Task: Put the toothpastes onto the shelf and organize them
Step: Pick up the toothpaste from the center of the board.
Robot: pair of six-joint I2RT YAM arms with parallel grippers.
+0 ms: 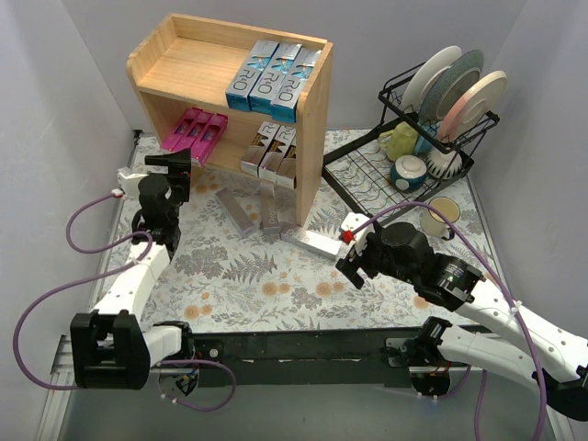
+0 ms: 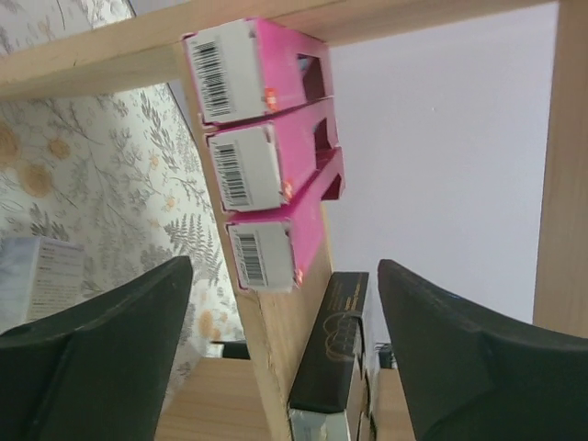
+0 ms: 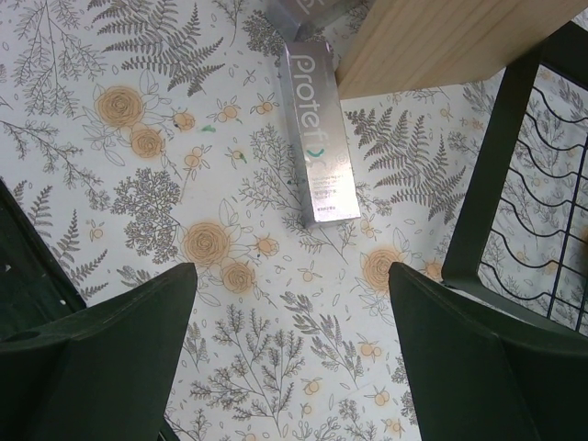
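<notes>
The surface (image 1: 276,285) wore a fern-and-flower print between pale walls, and the wooden shelf (image 1: 317,119) stood at its far side. Three blue boxes (image 1: 274,81) sat on the top board, three pink boxes (image 2: 266,165) lay side by side on the lower one with their barcode ends toward my left tool (image 1: 171,162), and dark and silver boxes (image 1: 273,158) sat to their right. My left tool hung just in front of the shelf's left side, fingers apart and holding nothing. My right tool (image 3: 292,274) hovered over the print, its fingers likewise spread and empty. Ahead of it a silver toothpaste box (image 3: 319,138) lay flat on the surface, its far end at the foot of the shelf's side panel. Two loose boxes (image 1: 250,211) lay flat just in front of the shelf opening, left of the silver one. A black wire dish rack (image 1: 404,92) with plates and cups crowded the right, its drain tray near the silver box, and a mug (image 1: 443,217) stood beside my right arm.
</notes>
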